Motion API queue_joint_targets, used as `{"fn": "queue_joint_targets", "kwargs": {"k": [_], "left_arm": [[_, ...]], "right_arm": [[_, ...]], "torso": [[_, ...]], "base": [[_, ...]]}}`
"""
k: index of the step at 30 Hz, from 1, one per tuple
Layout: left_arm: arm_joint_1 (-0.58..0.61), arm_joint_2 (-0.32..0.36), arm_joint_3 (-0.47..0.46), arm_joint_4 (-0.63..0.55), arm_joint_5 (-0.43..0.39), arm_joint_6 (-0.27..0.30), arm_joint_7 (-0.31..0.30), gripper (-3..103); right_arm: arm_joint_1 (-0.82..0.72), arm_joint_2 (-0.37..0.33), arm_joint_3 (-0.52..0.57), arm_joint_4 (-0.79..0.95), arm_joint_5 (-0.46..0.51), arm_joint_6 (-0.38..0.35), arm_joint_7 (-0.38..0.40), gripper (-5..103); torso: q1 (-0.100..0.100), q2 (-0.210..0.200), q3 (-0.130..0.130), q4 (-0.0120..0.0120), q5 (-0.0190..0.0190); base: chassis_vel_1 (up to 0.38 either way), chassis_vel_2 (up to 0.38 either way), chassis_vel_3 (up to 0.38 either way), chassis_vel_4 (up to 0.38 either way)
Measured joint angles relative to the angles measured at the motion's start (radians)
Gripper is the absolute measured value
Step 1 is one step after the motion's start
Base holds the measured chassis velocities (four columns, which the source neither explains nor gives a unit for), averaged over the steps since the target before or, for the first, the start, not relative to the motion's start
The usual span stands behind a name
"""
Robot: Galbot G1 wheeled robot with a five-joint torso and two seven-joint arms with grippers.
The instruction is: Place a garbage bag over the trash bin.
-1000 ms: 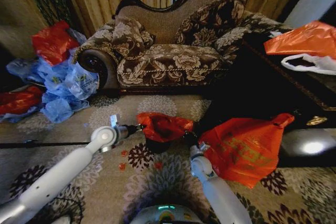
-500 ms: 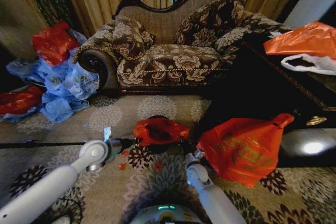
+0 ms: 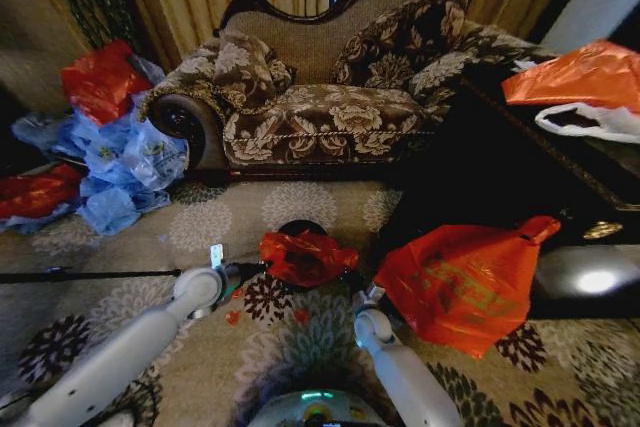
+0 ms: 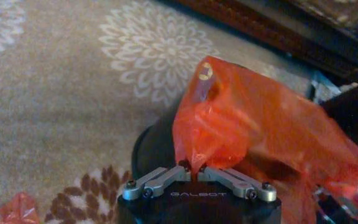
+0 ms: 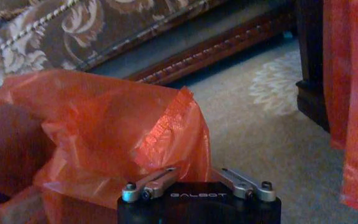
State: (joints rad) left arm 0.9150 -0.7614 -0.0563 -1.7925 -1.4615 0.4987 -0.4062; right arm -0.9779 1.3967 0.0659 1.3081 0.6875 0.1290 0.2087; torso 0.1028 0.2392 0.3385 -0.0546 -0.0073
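Garbage bag: the glossy orange-red garbage bag [image 3: 306,256] is spread between the two grippers, low over the patterned carpet [image 3: 300,347] in front of the sofa [image 3: 330,87]; it lies crumpled over the near side of the bin.
Trash bin: the black trash bin [image 3: 300,230] stands on the carpet under and just behind the bag, with its far rim showing above the plastic in the head view; in the left wrist view its dark round wall [image 4: 153,148] shows beside the bag's edge.
Left gripper: the left gripper [image 4: 192,173] is at the bag's left edge, its fingers [image 4: 160,179] pinched together on a fold of the orange-red plastic; in the head view it [image 3: 258,269] touches the bag's left side.
Right gripper: the right gripper [image 5: 195,179] is at the bag's right side, with bag plastic bunched right against its fingers [image 5: 151,183]; I cannot tell whether they are clenched on it. In the head view its wrist [image 3: 368,299] sits just beside the bag's right edge.
Orange bundle: a bigger orange bag with yellowish print [image 3: 465,282] rests on the floor to the right of the bin, near the right arm, apart from the garbage bag.
Surroundings: blue and red bags [image 3: 110,157] are heaped on the floor to the left of the sofa; a dark tabletop [image 3: 560,187] at the right carries an orange bag [image 3: 580,75] and a white bag [image 3: 595,122].
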Motion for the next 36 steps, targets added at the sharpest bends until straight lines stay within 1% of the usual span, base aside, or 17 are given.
{"fn": "queue_joint_targets", "kwargs": {"k": [2,7,9,15,22,24,31,36], "left_arm": [[-0.004,-0.022,-0.003,0.035,0.013,-0.007,0.005,0],[-0.006,-0.036,-0.006,0.065,0.025,-0.016,0.011,0],[-0.003,-0.065,-0.006,0.112,0.044,-0.028,0.015,0],[-0.009,-0.090,-0.011,0.145,0.060,-0.041,0.021,0],[-0.047,-0.107,-0.019,0.177,0.064,-0.050,0.026,0],[-0.067,-0.129,-0.026,0.202,0.074,-0.060,0.027,0],[-0.100,-0.147,-0.021,0.239,0.092,-0.073,0.032,0],[-0.159,-0.179,-0.003,0.301,0.115,-0.079,0.045,0]], "right_arm": [[0.018,0.005,0.002,-0.024,0.003,0.004,-0.005,0],[0.034,0.013,0.003,-0.037,0.005,0.005,-0.007,0],[0.046,0.028,-0.001,-0.070,0.000,0.011,-0.016,0],[0.068,0.050,0.005,-0.097,-0.004,0.021,-0.019,0],[0.117,0.054,0.006,-0.124,-0.003,0.029,-0.024,0],[0.160,0.058,0.009,-0.163,-0.004,0.045,-0.035,0],[0.209,0.067,0.008,-0.218,-0.002,0.056,-0.051,0],[0.270,0.080,-0.003,-0.296,0.003,0.072,-0.077,0]], "torso": [[0.000,0.000,0.000,0.0000,0.0001],[0.000,0.000,0.000,0.0001,0.0002],[0.000,0.000,0.000,0.0000,0.0001],[0.000,0.000,0.000,0.0002,0.0000],[0.000,0.000,0.000,0.0001,0.0001],[0.000,0.000,0.000,0.0000,0.0001],[0.000,0.000,0.000,0.0001,0.0001],[0.000,0.000,0.000,0.0001,0.0001]], "base": [[0.000,0.000,0.000,0.000],[0.000,0.000,0.000,0.000],[0.000,0.000,0.000,0.000],[0.000,0.000,0.000,0.000],[0.000,0.000,0.000,0.000],[0.000,0.000,0.000,0.000],[0.000,0.000,0.000,0.000],[0.000,0.000,0.000,0.000]]}}
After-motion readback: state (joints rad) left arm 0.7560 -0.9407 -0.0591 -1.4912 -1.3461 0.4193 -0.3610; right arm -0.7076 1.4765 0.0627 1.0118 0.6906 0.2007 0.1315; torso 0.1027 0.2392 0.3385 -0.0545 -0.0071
